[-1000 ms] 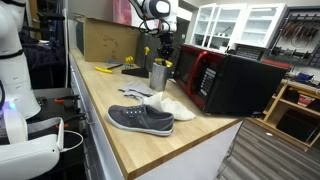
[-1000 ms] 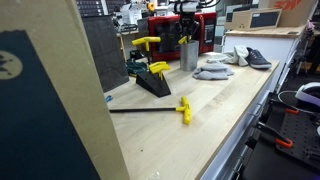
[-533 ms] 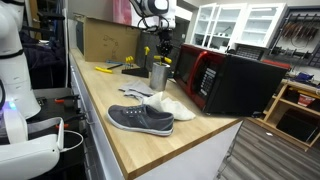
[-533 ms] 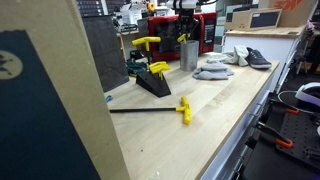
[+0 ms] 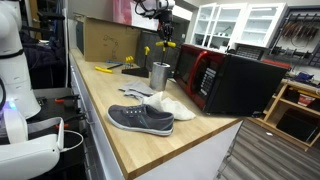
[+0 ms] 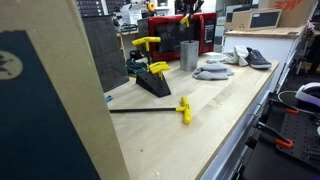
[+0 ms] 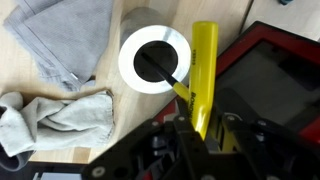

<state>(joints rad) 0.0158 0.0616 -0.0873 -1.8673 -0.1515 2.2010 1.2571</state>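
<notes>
Above the steel cup [image 7: 155,60], gripper [image 7: 200,125] jaws are clamped on a yellow-handled tool [image 7: 203,65]. The tool looks partly inside the cup, held in the air, not set down anywhere. Microwave [image 5: 235,80] sits tight beside the cup. 2 cloths [image 7: 70,40] and 1 shoe [image 5: 140,119] lie nearby.

Even indoor overhead light, low-res frames, soft all over.
Worktop [image 5: 105,90] evenly lit in both exterior views, shadows short and soft; near board [image 6: 40,110] is a dark blurred slab. Wrist view brightest: metal cup [image 7: 135,45] rim glares white, yellow tool handle [image 7: 203,70] sharp, bottom edge near-black and out of focus.
</notes>
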